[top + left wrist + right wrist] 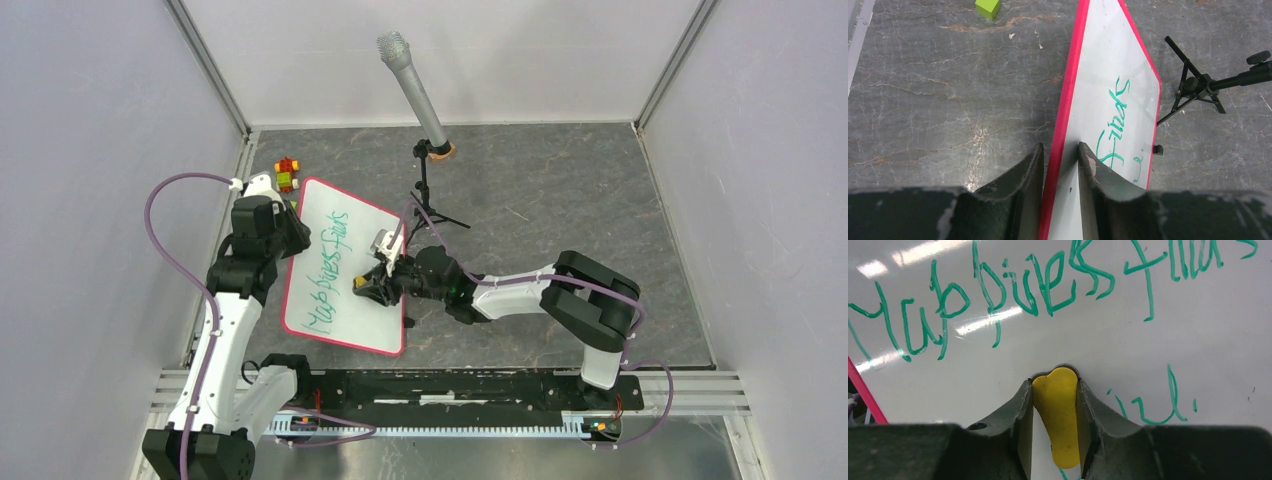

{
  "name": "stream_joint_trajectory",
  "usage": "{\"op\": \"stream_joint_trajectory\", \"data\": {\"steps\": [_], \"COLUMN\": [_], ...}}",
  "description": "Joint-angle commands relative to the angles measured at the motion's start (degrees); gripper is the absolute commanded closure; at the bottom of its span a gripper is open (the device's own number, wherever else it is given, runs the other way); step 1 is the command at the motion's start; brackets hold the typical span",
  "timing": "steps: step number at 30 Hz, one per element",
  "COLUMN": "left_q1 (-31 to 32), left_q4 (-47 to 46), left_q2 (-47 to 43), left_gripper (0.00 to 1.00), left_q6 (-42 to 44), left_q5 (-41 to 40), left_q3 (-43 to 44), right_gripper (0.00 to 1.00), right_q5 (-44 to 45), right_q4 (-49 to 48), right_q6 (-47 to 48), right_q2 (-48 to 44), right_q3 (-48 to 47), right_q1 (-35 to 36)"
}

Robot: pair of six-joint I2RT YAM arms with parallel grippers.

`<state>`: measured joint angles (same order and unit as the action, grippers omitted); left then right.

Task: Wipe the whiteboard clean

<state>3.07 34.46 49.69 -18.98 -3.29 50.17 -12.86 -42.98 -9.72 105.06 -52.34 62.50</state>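
The whiteboard (345, 280) is white with a red-pink rim and green handwriting; it is tilted on the table at centre left. My left gripper (290, 232) is shut on the board's left rim; in the left wrist view the gripper (1060, 150) pinches the rim (1068, 95), one finger on each face. My right gripper (375, 285) is over the board's right part, shut on a yellow eraser (1058, 410) that is pressed against the white surface (1098, 347) below the green writing (1013, 285).
A microphone (415, 90) on a small black tripod (428, 195) stands just behind the board's far right corner; the tripod also shows in the left wrist view (1198, 87). Small coloured blocks (287, 174) lie near the board's far left corner. A green cube (987, 7) lies on the table.
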Motion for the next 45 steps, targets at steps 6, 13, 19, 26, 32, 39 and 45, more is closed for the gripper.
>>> {"op": "stream_joint_trajectory", "data": {"steps": [6, 13, 19, 26, 32, 39, 45], "left_q1": [0.21, 0.18, 0.24, 0.20, 0.26, 0.63, 0.71], "left_q4": [-0.18, -0.43, 1.89, 3.98, 3.23, 2.01, 1.47], "left_q2": [1.36, 0.25, 0.50, -0.72, -3.98, -6.00, -4.69], "left_gripper": [0.76, 0.85, 0.95, 0.98, 0.98, 0.98, 0.98], "left_q6": [1.06, 0.97, 0.62, 0.82, 1.31, 1.36, 1.20], "left_q5": [3.03, 3.03, 3.65, 1.30, 1.79, 3.03, 3.03], "left_q3": [-0.11, -0.73, -0.86, -1.79, -3.29, -4.29, -4.54], "right_gripper": [0.83, 0.83, 0.83, 0.83, 0.83, 0.82, 0.83], "right_q5": [11.75, 13.17, 10.60, 11.18, 16.68, 17.66, 14.80], "right_q4": [-7.00, -6.19, -4.09, -8.68, -14.43, -19.62, -17.34], "right_q6": [-1.97, -1.48, -3.71, -6.99, -9.93, -11.69, -10.60], "right_q2": [-1.35, -2.44, -0.07, 4.05, 3.77, 3.49, 3.93], "right_q3": [10.94, 11.23, 2.25, -3.51, 4.98, 15.04, 8.84], "right_q1": [0.32, 0.84, 3.98, 4.34, 2.50, 1.40, 2.83]}}
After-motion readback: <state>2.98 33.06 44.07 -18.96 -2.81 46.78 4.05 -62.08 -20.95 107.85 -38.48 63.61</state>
